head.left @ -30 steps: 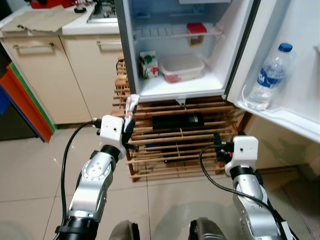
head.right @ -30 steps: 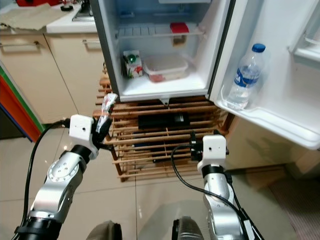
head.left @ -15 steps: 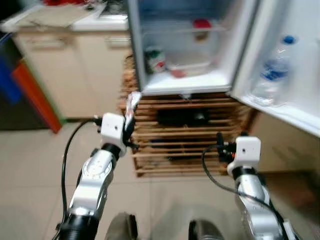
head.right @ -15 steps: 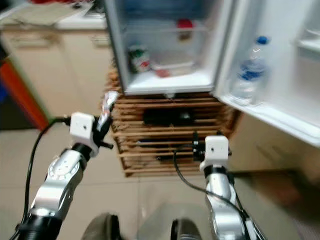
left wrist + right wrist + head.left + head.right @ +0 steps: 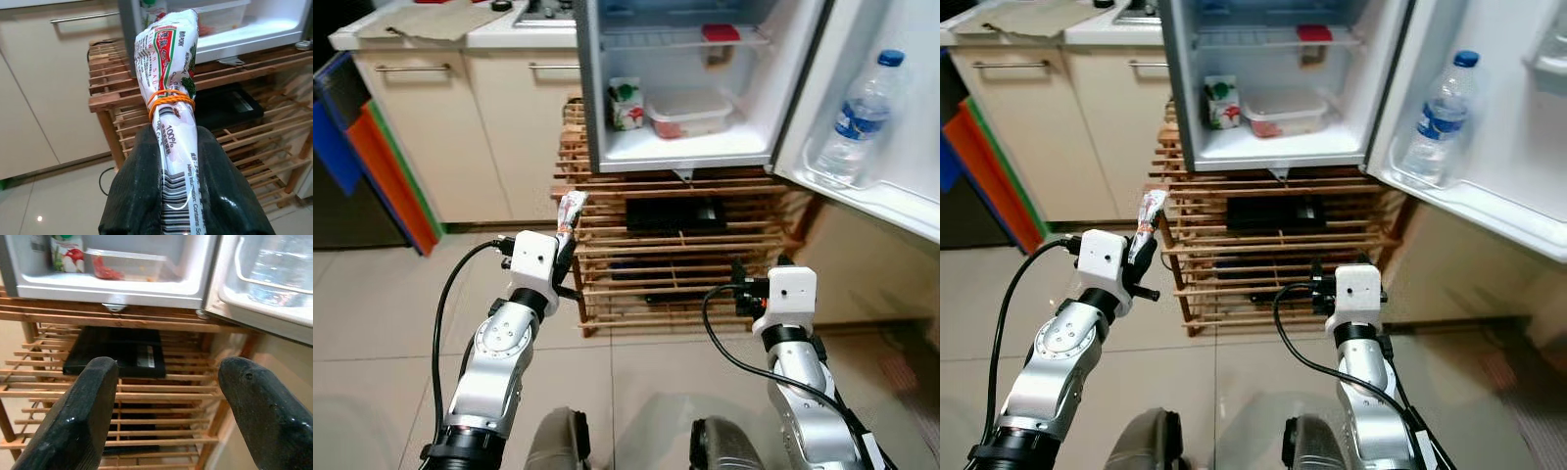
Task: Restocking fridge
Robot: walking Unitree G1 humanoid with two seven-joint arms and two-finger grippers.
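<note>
The left claw (image 5: 178, 161) is clamped on a food packet (image 5: 168, 83), the right claw (image 5: 171, 416) is apart, so lift the packet gently onto the fridge shelf (image 5: 690, 149) beside the plastic box (image 5: 688, 112).

Both silver arms were raised forward, the left one loaded and the right one free.

The left arm rose from about 7 o'clock in the head views, elbow bent, its white wrist block tipped toward 1 o'clock; the left gripper (image 5: 566, 253) pointed up and forward with its black fingers (image 5: 142, 196) pressed together on a sausage packet (image 5: 168, 93) that stood up between them. The right arm came up from about 5 o'clock, forearm nearly upright, wrist block level; the right gripper (image 5: 740, 286) pointed forward from the block, and its two black fingers (image 5: 78, 426) stood wide apart with nothing between them.
</note>
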